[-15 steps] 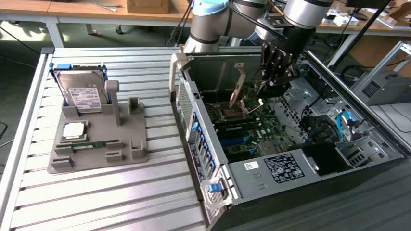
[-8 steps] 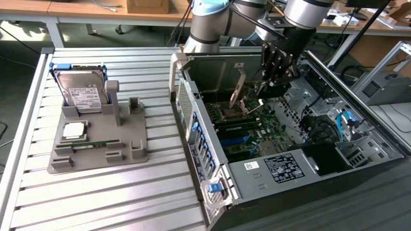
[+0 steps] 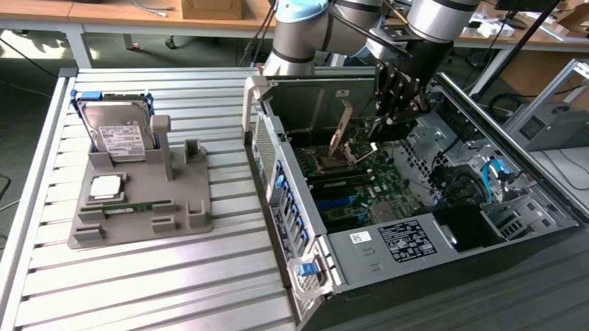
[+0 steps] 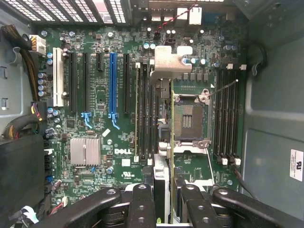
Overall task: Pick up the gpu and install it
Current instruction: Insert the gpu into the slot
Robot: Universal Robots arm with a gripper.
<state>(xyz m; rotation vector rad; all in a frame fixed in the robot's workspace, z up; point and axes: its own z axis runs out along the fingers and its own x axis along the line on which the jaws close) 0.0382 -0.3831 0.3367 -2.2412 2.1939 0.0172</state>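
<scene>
Over motherboard [image 4: 104, 95], gripper [image 4: 165, 202] clamps gpu [image 4: 166, 66] edge-on.

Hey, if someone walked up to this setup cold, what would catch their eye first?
First, the open computer case on the exterior view's right, its green motherboard laid bare. The robot arm reaches into it, the tool gripping the gpu on edge above the board, near the empty processor socket. On the exterior view's left, a grey holder on the slatted table props up a silver hard drive.
</scene>
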